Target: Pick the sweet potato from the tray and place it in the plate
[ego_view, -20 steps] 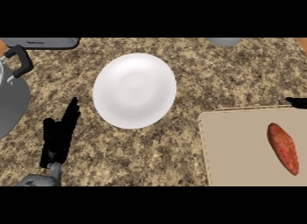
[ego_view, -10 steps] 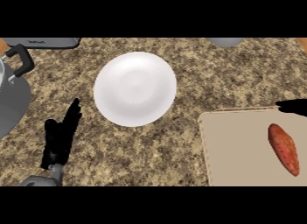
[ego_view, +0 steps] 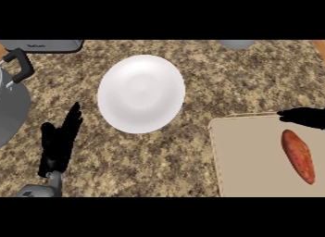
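Head view, one sweet potato (ego_view: 298, 156), one plate (ego_view: 141, 94)

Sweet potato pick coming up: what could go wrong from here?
The right hand comes in over the tray's far edge, above one tip of the sweet potato; a grasp at that tapered end might let it pivot or roll. The carry to the plate crosses the tray's rim, so a low lift could catch it.
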Tool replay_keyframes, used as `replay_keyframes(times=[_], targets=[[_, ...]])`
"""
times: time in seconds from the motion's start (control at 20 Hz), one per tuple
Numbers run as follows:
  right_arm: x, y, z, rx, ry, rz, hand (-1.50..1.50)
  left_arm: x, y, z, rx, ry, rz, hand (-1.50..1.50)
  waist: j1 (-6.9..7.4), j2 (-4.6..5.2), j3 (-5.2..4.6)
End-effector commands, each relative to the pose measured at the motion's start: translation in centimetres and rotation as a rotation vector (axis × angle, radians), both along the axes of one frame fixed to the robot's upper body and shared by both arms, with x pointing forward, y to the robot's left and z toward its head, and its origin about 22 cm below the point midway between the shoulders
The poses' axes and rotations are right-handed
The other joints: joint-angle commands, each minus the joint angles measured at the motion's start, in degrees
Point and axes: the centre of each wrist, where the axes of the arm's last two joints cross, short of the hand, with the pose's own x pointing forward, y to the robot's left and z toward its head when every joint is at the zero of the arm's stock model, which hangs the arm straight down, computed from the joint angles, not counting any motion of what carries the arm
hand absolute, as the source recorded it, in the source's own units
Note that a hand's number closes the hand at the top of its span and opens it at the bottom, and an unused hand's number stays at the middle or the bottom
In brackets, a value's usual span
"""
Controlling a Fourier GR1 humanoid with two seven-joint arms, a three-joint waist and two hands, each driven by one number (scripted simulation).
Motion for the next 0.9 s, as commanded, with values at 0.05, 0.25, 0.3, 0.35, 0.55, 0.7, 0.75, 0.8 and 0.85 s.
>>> replay_keyframes(times=[0.05,0.25,0.3,0.35,0.55,0.7,0.75,0.8,0.85], targets=[[-0.4,0.7,-2.6,0.019,0.099,0.062,-1.5,-0.1,1.1,-0.6,0.004,0.012,-0.001,0.0,-0.38,-0.04,-0.03],[0.7,0.5,-1.1,0.02,0.117,0.085,-1.5,-0.4,-0.5,-2.0,0.012,0.008,0.016,0.0,-0.35,0.02,-0.03],[0.1,0.7,-1.6,-0.007,0.108,0.077,-1.5,1.4,-0.7,0.3,0.017,-0.002,0.017,0.0,-0.62,-0.05,-0.02],[0.7,0.2,-0.8,0.016,0.112,0.063,-1.5,-1.5,1.0,-0.7,-0.001,-0.003,0.006,0.0,-0.17,-0.09,-0.03],[-0.2,1.4,-3.4,0.015,0.134,0.084,-1.5,-0.3,-1.5,0.6,-0.003,0.002,0.012,0.0,-0.41,-0.13,-0.01],[0.7,2.1,-4.1,0.001,0.126,0.078,-1.5,-0.5,-0.8,-0.1,-0.005,0.008,0.009,0.0,-0.23,-0.06,-0.02],[1.0,0.5,-4.6,0.004,0.128,0.072,-1.5,-0.5,0.3,-0.3,0.008,0.005,0.02,0.0,0.06,0.05,0.0],[0.5,0.2,-4.4,-0.02,0.106,0.066,-1.5,0.9,1.6,0.2,-0.003,0.001,0.016,0.0,-0.41,-0.01,-0.02],[1.1,0.3,-4.6,-0.015,0.12,0.071,-1.5,-0.1,0.1,0.9,-0.007,0.001,0.007,0.0,-0.11,-0.02,0.0]])
